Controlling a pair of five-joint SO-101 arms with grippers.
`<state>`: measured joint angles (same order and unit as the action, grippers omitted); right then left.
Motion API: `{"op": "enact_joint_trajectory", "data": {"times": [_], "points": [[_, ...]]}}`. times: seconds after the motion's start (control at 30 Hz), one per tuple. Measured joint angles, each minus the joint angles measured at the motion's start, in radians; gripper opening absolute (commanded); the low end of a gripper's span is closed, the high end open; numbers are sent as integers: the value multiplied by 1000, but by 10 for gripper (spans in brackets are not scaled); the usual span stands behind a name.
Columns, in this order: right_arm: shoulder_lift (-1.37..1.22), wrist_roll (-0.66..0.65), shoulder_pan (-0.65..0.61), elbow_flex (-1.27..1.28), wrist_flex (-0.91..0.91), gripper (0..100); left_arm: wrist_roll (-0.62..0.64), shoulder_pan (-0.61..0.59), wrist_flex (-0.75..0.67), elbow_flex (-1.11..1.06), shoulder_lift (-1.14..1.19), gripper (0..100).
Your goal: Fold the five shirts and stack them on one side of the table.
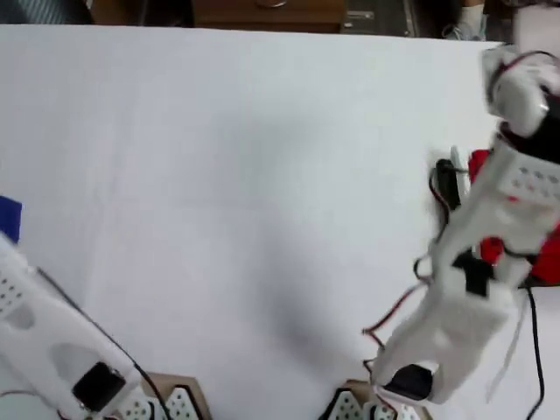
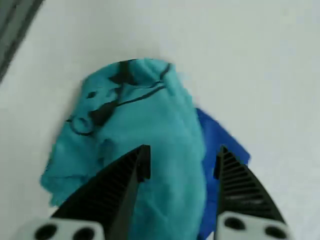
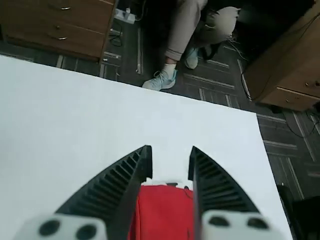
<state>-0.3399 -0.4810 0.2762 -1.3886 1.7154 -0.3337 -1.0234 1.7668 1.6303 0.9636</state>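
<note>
A crumpled teal shirt (image 2: 140, 130) with black markings lies on top of a blue shirt (image 2: 220, 140) on the white table. My left gripper (image 2: 183, 160) hovers open just above the teal shirt, one finger on each side of its bulk. In the high view a corner of the blue shirt (image 1: 9, 217) peeks out at the table's left edge, beside the left arm (image 1: 52, 341). A red shirt (image 3: 162, 210) lies near the table's right side, and my right gripper (image 3: 170, 157) stands open over it. The right arm (image 1: 490, 254) covers most of the red shirt (image 1: 479, 166) in the high view.
The white table (image 1: 245, 175) stretches wide between the two arms. Its far edge (image 3: 150, 90) drops to a dark floor with wooden drawers (image 3: 55, 22). Both arm bases (image 1: 350, 407) sit at the front edge, with loose cables (image 1: 394, 306) near the right one.
</note>
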Motion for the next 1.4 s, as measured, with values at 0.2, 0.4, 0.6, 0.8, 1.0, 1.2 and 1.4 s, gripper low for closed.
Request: {"op": "enact_joint_trajectory", "data": {"times": [0.2, 0.4, 0.6, 0.8, 1.0, 1.2, 1.4], "points": [[445, 5, 11, 598, 0, 124, 0, -195, -101, 0, -54, 232], [884, -35, 11, 1189, 0, 123, -68, -310, -189, 0, -52, 233], [1231, -83, 12, 1539, 0, 123, -166, -315, -190, 3, 87, 233], [1432, -126, 11, 1668, 0, 123, -178, -247, -219, 3, 213, 233], [1459, -129, 11, 1755, 0, 123, -178, -107, -218, 3, 252, 233], [1467, -129, 18, 1757, 0, 123, -180, -51, -219, 6, 261, 233], [1467, -129, 18, 1757, 0, 123, -178, -51, -184, 6, 261, 233]]}}
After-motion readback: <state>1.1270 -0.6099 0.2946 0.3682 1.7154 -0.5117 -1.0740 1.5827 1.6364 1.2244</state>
